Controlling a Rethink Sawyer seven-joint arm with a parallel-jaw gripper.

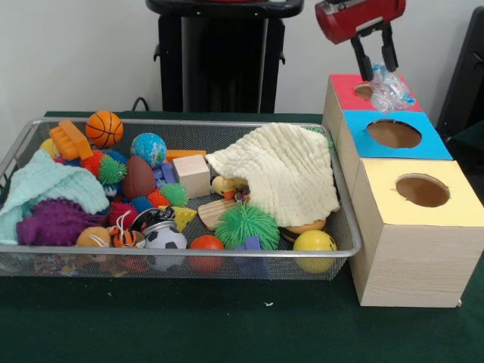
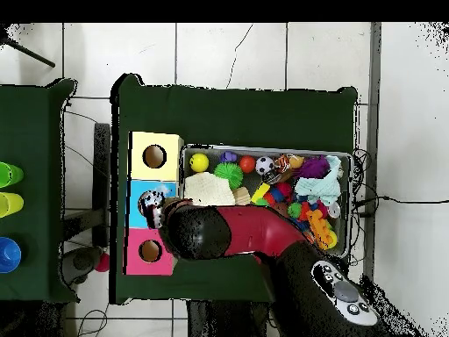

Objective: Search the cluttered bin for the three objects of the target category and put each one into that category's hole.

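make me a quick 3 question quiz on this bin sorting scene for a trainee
1. True or false: the gripper hangs over the yellow-topped box.
2. Multiple choice: what lies draped over the toys at the box end of the wire bin? A) cream cloth B) purple spiky ball C) basketball
3. Short answer: what is between the fingers right now?

Key:
1. False. It is over the blue-topped box, the middle one in the front view.
2. A, the cream cloth.
3. A clear, crinkly plastic item, held above the blue-topped box, over its hole. What it is exactly cannot be told.
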